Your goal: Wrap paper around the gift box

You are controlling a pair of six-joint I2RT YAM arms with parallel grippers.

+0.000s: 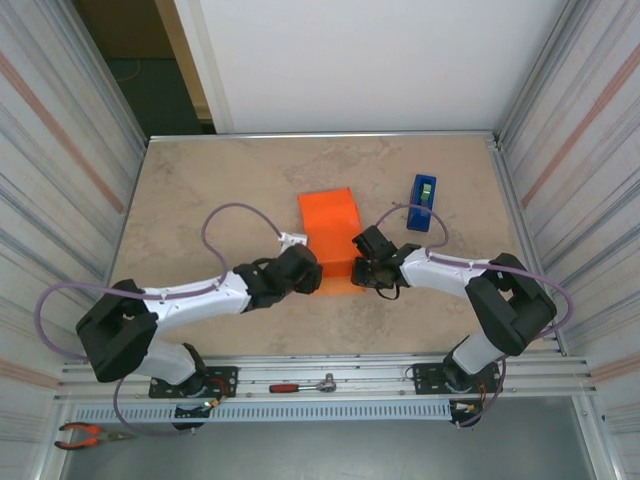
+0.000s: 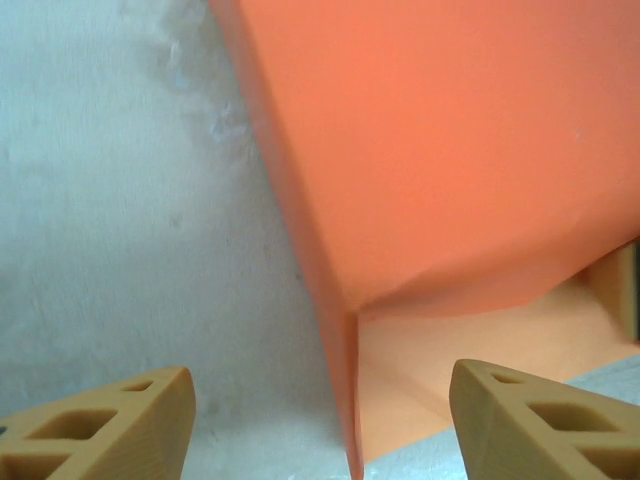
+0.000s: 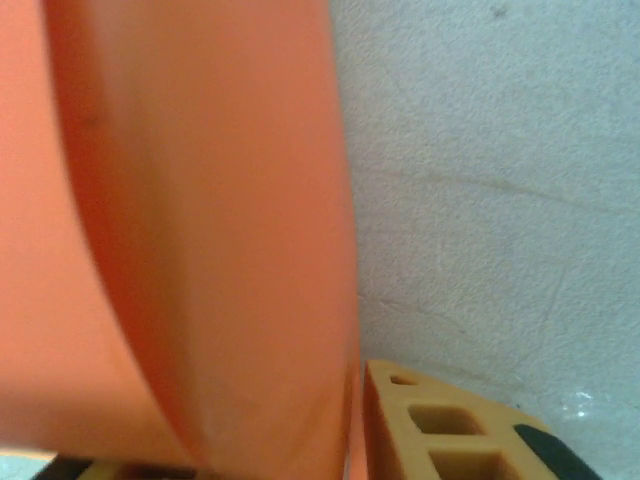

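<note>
The orange paper (image 1: 330,235) is folded into a boxy hump at the table's middle, and the gift box is hidden under it. My left gripper (image 1: 305,270) sits at the paper's near left side. In the left wrist view the left gripper (image 2: 320,430) is open, its fingers (image 2: 110,425) wide apart, with the paper's (image 2: 450,150) folded corner edge standing between them untouched. My right gripper (image 1: 362,262) is at the paper's near right side. In the right wrist view the paper (image 3: 200,200) hangs between the right gripper's (image 3: 250,462) jaws, covering one finger; the other finger (image 3: 450,430) stands just beside the sheet's edge.
A blue tape dispenser (image 1: 423,202) stands right of the paper, close behind the right arm. The marbled table (image 1: 200,200) is walled by corrugated panels on both sides. A red-handled tool (image 1: 305,385) and pliers (image 1: 85,435) lie on the rail in front of the bases.
</note>
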